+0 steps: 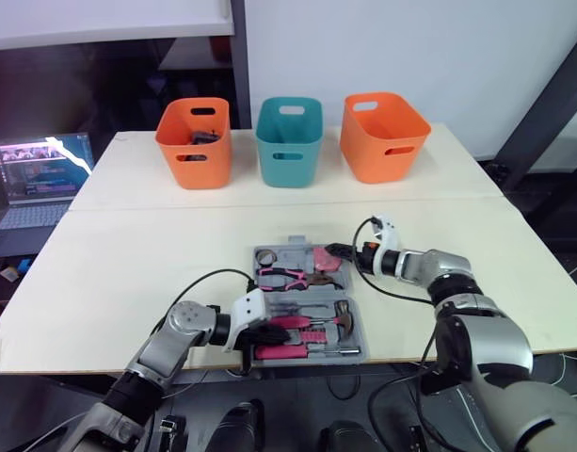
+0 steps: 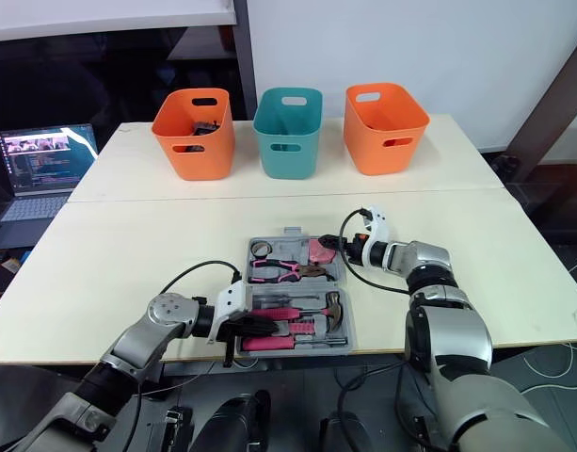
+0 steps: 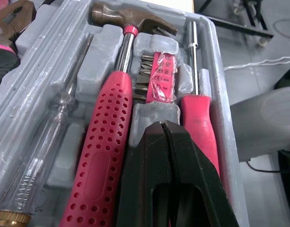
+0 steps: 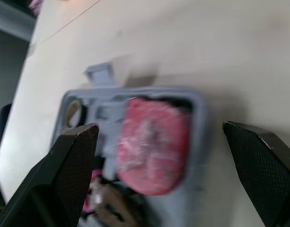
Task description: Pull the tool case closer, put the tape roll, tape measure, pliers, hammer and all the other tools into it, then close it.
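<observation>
Bins (image 1: 289,141) beyond open tool case (image 1: 290,254)

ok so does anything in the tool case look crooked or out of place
Nothing stands out. The hammer, bit holder and pink-handled screwdriver lie straight in their moulded slots in the tool case, and the pliers and pink tape measure sit in its other half. The case lies open.
</observation>
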Motion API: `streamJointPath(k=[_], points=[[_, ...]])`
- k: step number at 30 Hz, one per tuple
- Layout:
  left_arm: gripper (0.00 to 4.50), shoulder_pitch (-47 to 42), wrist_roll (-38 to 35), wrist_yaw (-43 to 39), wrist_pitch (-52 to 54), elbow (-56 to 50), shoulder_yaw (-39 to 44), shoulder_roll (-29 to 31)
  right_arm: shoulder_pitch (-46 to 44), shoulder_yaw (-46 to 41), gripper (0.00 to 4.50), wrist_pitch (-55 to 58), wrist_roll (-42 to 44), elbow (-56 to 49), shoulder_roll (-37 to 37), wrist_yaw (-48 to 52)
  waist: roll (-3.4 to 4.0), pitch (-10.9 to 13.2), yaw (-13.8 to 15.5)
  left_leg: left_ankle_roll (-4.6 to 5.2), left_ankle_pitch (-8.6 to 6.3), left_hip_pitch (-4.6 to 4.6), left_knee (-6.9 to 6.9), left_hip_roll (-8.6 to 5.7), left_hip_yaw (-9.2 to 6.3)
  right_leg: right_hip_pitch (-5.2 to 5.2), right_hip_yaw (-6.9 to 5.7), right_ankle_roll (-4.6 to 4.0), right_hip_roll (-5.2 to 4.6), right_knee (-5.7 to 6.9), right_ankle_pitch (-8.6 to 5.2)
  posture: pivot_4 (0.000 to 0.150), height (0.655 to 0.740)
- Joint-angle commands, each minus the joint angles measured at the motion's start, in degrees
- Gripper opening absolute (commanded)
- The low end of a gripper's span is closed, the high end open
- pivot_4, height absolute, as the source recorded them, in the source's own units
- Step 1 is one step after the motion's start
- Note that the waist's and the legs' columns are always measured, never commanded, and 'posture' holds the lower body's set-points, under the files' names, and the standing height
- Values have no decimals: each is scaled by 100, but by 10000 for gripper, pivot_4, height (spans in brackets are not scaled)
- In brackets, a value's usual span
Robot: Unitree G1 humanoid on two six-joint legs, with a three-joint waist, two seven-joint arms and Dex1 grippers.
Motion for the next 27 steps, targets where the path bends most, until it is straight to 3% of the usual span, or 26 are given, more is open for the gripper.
streamJointPath(k=[1,7,14,19,27], points=[[0,164,377,187,205,324,-176,144,-57,2,44427,-65,-9,225,167,224,-1,-2,-1,0,0,1,0,0,0,0,0,0,0,0,0,1500,7400],[0,292,179,280,364,186,-70,88,-101,-434,44427,-20,368,265,151,755,4,-4,-17,-2,-1,0,-5,1,1,-2,5,-1,-2,0,0,1500,7400],[0,266,84,411,485,42,52,0,67,-348,44427,207,435,-283,19,1527,6,-3,-6,-3,-2,-3,-8,1,4,-5,9,-1,-5,0,0,1500,7400],[0,243,-54,438,499,-15,192,-26,371,-242,44427,631,630,-1380,-72,1800,8,-2,1,-4,-2,-5,-7,1,3,-11,10,-1,-7,0,0,1500,7400],[0,315,-559,360,785,-602,470,20,1244,-202,44427,1823,1397,-3978,-302,1652,10,1,19,-4,-4,-31,-8,1,2,-33,11,-2,-13,-1,-1,1500,7400]])
